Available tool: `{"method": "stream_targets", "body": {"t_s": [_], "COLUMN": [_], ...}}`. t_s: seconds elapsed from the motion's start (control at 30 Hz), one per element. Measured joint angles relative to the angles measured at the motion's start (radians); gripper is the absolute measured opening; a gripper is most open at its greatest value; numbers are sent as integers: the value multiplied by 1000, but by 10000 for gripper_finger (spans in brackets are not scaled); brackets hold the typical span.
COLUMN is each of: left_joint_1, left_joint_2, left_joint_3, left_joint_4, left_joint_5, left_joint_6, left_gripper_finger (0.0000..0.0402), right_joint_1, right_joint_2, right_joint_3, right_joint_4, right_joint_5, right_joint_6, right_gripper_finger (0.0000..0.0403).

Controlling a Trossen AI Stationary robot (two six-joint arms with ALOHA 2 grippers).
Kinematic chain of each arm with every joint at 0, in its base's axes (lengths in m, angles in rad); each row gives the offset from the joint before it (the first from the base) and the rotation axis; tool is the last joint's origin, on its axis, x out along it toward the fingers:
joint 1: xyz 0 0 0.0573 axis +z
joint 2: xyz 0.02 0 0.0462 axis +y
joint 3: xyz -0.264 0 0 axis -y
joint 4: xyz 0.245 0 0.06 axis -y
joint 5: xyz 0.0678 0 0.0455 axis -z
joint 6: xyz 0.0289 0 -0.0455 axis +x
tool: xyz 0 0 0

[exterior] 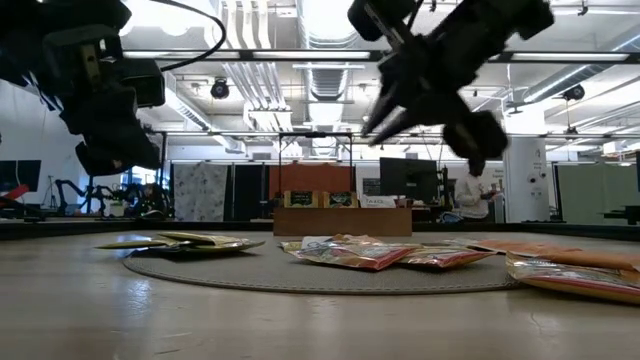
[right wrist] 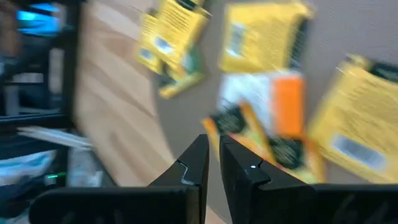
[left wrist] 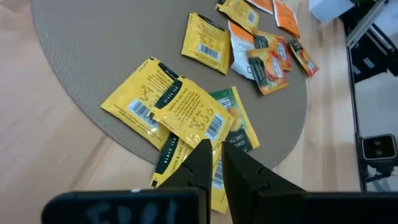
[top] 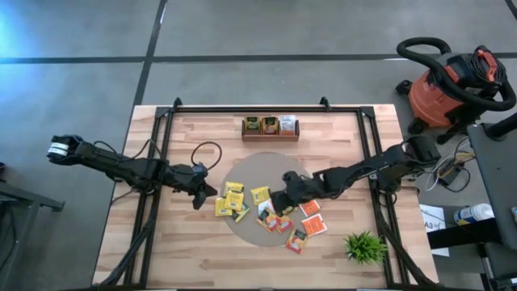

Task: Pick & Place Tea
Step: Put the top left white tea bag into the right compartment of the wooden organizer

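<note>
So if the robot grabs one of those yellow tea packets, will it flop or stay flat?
Probably a bit of both. The yellow tea packets look thin and lie flat on the round grey mat, so one is likely light and may bend a little. They overlap in a pile, so a push would probably slide several together.

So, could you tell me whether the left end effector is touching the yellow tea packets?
Apart: the low view shows the left end effector hanging clear above the yellow tea packets.

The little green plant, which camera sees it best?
The high view: the green plant shows whole on the table's corner beside the right arm. The low view and both wrist views do not show it.
</note>
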Motion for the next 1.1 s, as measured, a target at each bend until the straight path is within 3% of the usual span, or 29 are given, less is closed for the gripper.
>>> {"method": "stream_targets", "body": {"t_s": [0.23,0.5,1.1], "left_joint_1": [0,0,1], "left_joint_2": [0,2,9], "left_joint_3": [0,0,-3], "left_joint_4": [0,1,0], "left_joint_5": [0,0,-2], "left_joint_6": [52,92,223], "left_gripper_finger": [30,30,30], "right_joint_1": [59,62,64], "right_joint_2": [1,23,23], "right_joint_3": [75,124,119], "right_joint_4": [-209,-209,-149], "right_joint_5": [63,66,86], "right_joint_6": [67,8,67], "right_gripper_finger": [38,38,38]}}
